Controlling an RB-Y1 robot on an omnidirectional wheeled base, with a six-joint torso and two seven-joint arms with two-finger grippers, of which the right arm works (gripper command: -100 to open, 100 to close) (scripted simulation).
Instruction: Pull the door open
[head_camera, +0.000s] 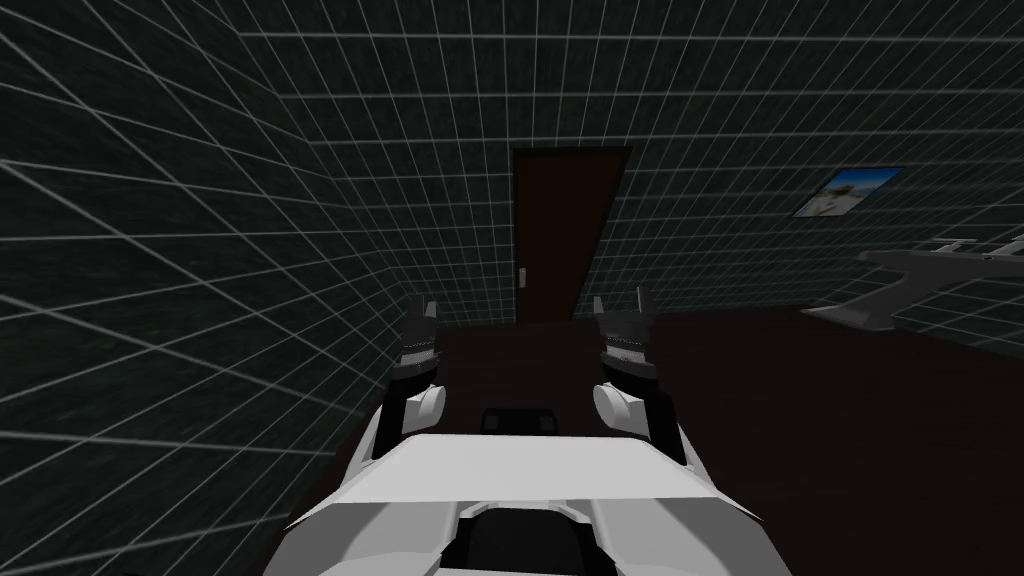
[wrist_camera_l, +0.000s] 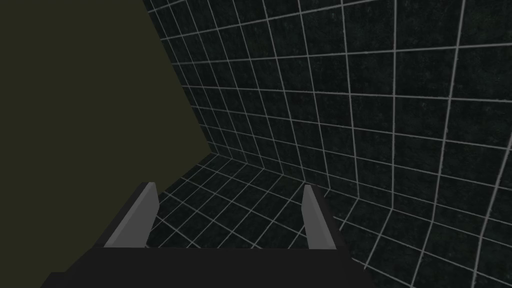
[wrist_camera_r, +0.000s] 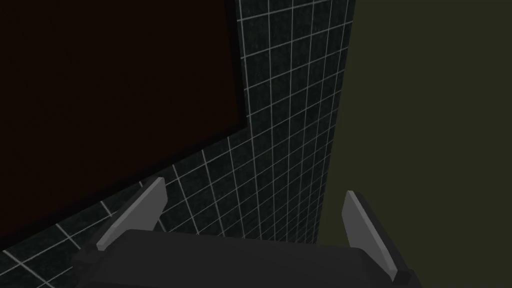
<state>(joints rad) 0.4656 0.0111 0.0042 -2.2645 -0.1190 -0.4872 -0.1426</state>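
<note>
- At the left gripper: two pale blade fingers spread well apart, nothing between them, nothing touched.
- At the right gripper: same stance, blades wide, gripping nothing.
- In the head view: both held forward side by side above the floor, left one close to the left-hand wall, right one about level with it.
- Beyond the left blades: only dark tiled wall with a pale grid, meeting a flat olive-dark plane.
- Beyond the right blades: a dark brown panel edged by the same tiles.
- Straight ahead on the far wall: the door, dark brown and tall, well apart from both grippers, more in line with the right one than the left.
- Looks shut, flush within its frame, no gap to be seen.
- On the door's left edge, about mid-height: a small pale handle, untouched.
- Underfoot, from near to far up to the door: dark reddish-brown flooring.
- Along the left: tiled wall running close by to the far corner.
- On the far wall, right of the door and high: a framed picture in blue and sandy tones.
- Below it, at the far right: a pale grey fixture standing on the floor; kind cannot be told.
</note>
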